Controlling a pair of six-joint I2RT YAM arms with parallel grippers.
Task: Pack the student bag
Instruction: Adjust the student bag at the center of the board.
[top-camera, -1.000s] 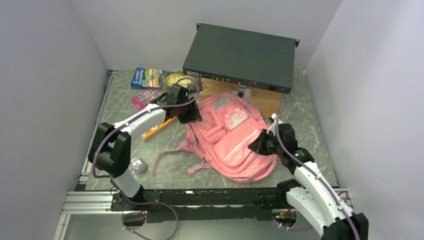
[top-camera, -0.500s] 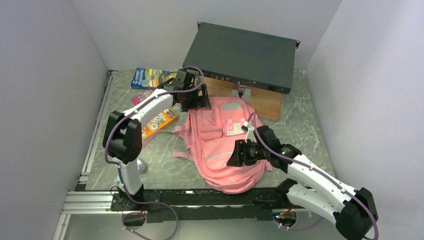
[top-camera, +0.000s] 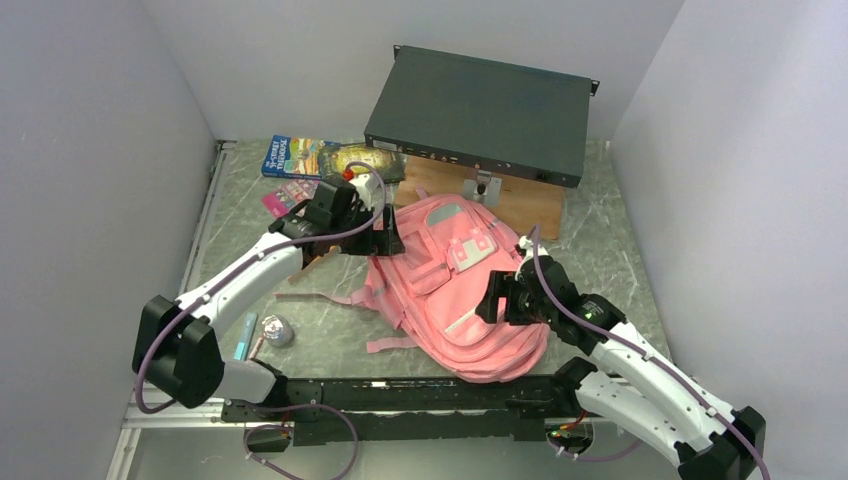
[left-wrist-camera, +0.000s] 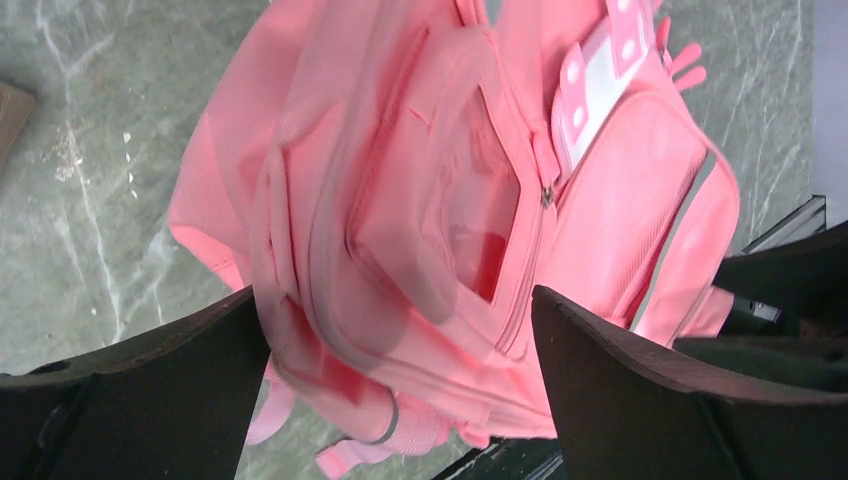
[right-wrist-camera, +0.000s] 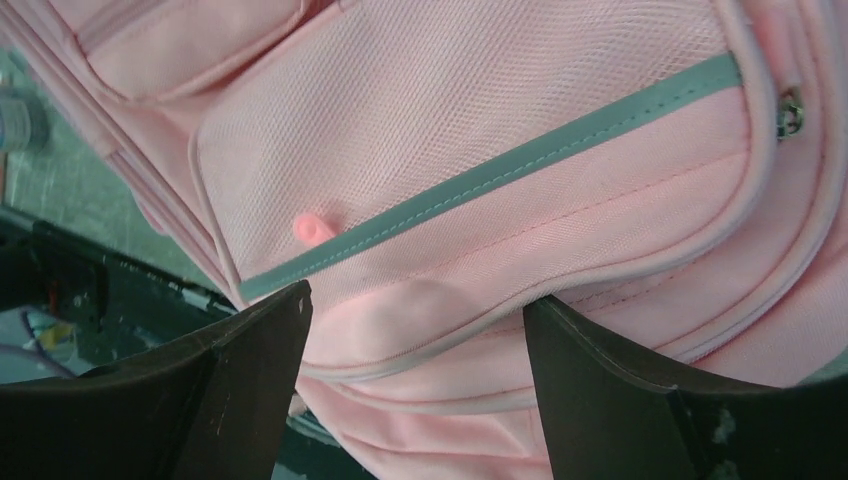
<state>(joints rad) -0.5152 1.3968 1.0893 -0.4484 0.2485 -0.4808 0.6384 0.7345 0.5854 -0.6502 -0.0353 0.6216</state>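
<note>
Left gripper (top-camera: 384, 236) spread wide, pinching nothing, poised just over the top left corner of the student bag (top-camera: 455, 285). Seen from the wrist, dark fingers (left-wrist-camera: 150, 400) standing far apart, framing the bag's front pockets and a small zip pull (left-wrist-camera: 545, 195), with nothing caught between them. Right gripper (top-camera: 493, 300) likewise parted, gripping nothing, hanging close above the bag's lower right front. From its wrist view, one finger on each side of a mesh pocket (right-wrist-camera: 480, 90) crossed by a slanting grey stripe (right-wrist-camera: 500, 175). Bag lying flat and front up in the middle of the table (top-camera: 620, 250), top end away from the arms, bottom end close to the near rail. Long pink straps (top-camera: 318, 297) trailing off the bag's left side onto the marbled tabletop. Just behind the bag's top end, a wooden board (top-camera: 525, 205) carrying a flat dark metal box (top-camera: 480, 105). Behind and to the left of the bag, a blue book (top-camera: 293, 157), a dark book with a yellow oval picture just beside that, and a pink card (top-camera: 283, 198) a little nearer. Farther left of the bag and toward the near edge, well apart from it, a small shiny ball (top-camera: 277, 330) with a blue pen (top-camera: 245, 337) just beside it.
</note>
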